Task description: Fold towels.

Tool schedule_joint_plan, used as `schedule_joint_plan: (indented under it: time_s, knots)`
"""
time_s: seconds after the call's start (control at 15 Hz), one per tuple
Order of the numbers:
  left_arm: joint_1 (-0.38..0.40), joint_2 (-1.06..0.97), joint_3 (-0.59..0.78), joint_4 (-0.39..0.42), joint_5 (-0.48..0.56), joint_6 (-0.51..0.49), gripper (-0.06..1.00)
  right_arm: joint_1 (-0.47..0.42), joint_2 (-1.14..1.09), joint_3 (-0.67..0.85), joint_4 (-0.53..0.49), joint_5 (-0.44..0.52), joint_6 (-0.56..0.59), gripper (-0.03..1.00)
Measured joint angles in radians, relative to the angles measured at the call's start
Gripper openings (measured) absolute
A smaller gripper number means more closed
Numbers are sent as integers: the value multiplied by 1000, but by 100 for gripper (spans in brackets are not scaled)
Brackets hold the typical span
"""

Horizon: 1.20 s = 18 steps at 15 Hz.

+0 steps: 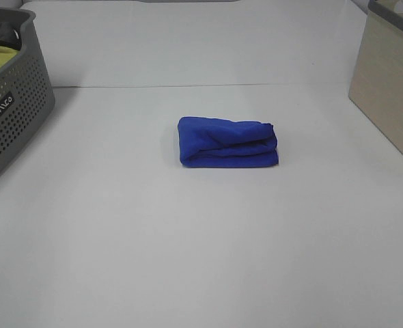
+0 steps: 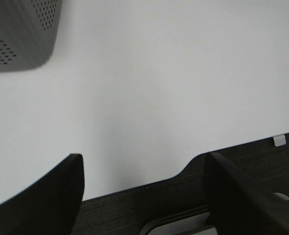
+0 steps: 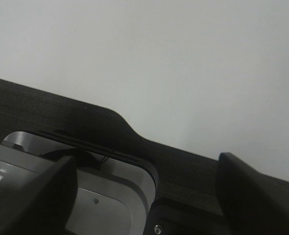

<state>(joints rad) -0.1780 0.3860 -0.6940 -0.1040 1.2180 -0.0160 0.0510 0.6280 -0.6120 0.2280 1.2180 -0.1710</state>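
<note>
The folded blue towel [image 1: 229,142] lay mid-worktop [image 1: 188,260], well apart from the grey basket [image 1: 10,109] at left and the beige bin [image 1: 389,82] at right. Both the left end effector [image 2: 144,196] and the right end effector [image 3: 144,196] hung at the near edge, fingers apart, holding nothing.

Towel [image 1: 227,142]: plush, soft-pile cloth, deep blue, matt w/ slight sheen on the folds; table [image 1: 188,260] is smooth white, matt w/ faint soft reflections, looks like laminate. Basket [image 1: 10,102] at the exterior view's left is grey perforated plastic, matt, w/ yellow-green cloth [image 1: 0,60] inside; the bin [image 1: 386,89] at the right has a beige, pale wood-look side, smooth & dull. Left claw [image 2: 144,196] and right claw [image 3: 149,196] fingers look like black matt plastic, and by the right one there's a grey, slightly glossy casing [image 3: 105,200], metal or plastic can't tell.
</note>
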Motion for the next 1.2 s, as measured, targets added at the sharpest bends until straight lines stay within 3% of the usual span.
schedule_joint_plan:
  time_s: [0.33,0.6,1.2]
  knots:
    - [0,-244,145,-51,-71,67,66,0,-237,103,-7,3,-56,76]
    - [0,-253,170,-149,-113,231,66,0,-299,138,-42,-72,-57,76]
    - [0,-253,170,-155,-113,245,66,0,-299,147,-46,-89,-57,76]
